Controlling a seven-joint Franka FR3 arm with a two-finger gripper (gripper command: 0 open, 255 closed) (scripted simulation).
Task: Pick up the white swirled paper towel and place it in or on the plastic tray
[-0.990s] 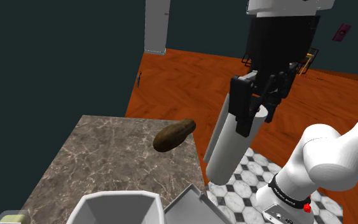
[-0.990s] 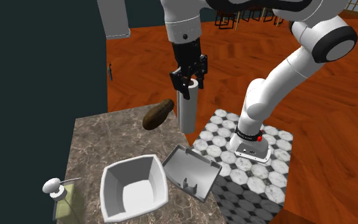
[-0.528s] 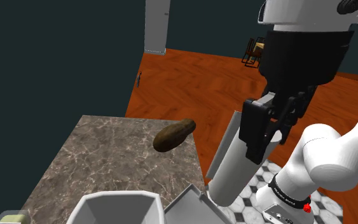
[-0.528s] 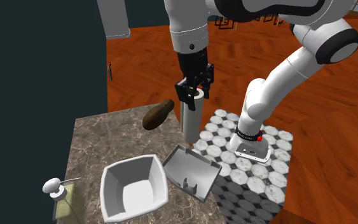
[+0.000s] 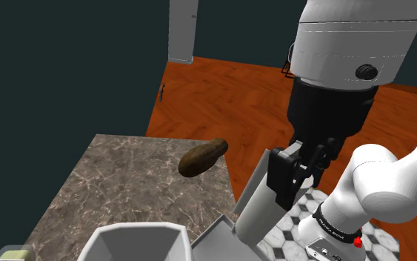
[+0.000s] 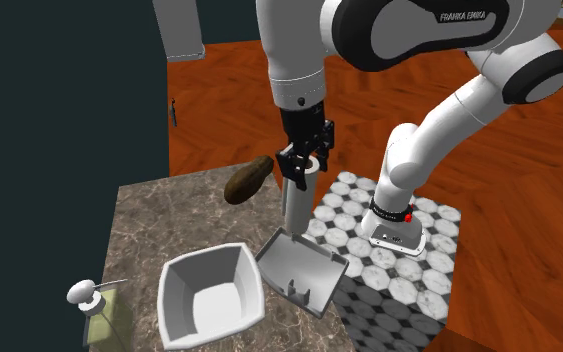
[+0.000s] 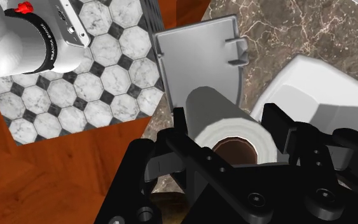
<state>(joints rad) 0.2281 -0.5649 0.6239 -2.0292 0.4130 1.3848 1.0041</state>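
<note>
We see the gripper (image 6: pixel 304 163) clamped on the upper end of the pale paper towel roll (image 6: pixel 295 205), jaws pressed on its 2 sides. The roll hangs nearly upright, its lower end at the far rim of the grey tray (image 6: pixel 314 262), at 12 o'clock; whether it touches we cannot tell. A white bin (image 6: pixel 212 295) sits at 8 o'clock from the tray on the marble counter (image 6: pixel 159 215).

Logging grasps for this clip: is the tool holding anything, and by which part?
Yes. The tool is shut on the white paper towel roll, its fingers clasping the sides of the roll's upper end.
</note>
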